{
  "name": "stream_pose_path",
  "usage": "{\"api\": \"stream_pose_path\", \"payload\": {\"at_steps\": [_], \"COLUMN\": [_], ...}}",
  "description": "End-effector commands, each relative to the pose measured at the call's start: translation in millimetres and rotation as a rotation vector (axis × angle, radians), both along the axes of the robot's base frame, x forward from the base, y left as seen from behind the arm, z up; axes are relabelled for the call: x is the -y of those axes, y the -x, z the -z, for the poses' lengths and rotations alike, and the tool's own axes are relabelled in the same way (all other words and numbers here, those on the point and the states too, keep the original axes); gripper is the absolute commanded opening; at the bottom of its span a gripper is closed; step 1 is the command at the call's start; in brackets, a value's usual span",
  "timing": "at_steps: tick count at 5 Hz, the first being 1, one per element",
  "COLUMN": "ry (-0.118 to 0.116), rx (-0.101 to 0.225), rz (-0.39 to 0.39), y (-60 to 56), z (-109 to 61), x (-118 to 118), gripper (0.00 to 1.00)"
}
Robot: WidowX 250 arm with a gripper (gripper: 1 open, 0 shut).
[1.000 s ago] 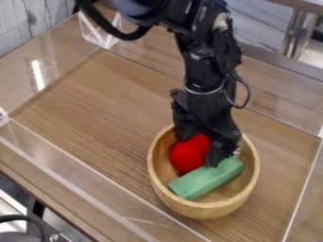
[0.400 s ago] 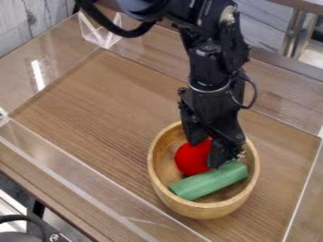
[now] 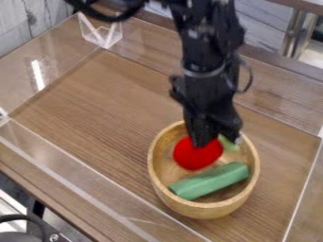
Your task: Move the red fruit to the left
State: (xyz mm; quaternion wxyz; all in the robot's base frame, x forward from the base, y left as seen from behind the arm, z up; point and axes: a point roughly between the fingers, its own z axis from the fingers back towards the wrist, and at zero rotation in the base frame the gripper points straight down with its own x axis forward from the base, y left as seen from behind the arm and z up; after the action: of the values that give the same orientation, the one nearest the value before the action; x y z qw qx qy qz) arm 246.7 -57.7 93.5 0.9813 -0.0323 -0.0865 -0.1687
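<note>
The red fruit (image 3: 190,154) sits in the wooden bowl (image 3: 163,181), on its left side, and shows as a red round shape. My black gripper (image 3: 206,142) comes straight down onto the fruit's upper right, with its fingers closed against it. The fingertips hide the fruit's top. A light-green elongated block (image 3: 209,181) lies in the bowl just in front of the fruit.
The bowl stands at the right front of a wooden table top (image 3: 94,104) ringed by low clear plastic walls. A small clear plastic stand (image 3: 104,34) is at the back left. Bare wood stretches to the left of the bowl.
The gripper has risen over the fruit and its fingers have closed on it. The green block and the bowl have stayed put.
</note>
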Motion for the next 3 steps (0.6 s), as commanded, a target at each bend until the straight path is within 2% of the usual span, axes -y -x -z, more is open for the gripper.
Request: {"api": "stream_pose_path", "payload": {"at_steps": [1,2,3], "ry": [-0.003,-0.001,0.006], "rx": [0.106,0.149,0.168], "rz": [-0.081,-0.155,-0.155], "y": [-6.3,-4.3,-15.1], "z": [-38.4,-60.0,-85.7], "x": [-7,-18,-40], "gripper": [0.0,0.0,0.0]}}
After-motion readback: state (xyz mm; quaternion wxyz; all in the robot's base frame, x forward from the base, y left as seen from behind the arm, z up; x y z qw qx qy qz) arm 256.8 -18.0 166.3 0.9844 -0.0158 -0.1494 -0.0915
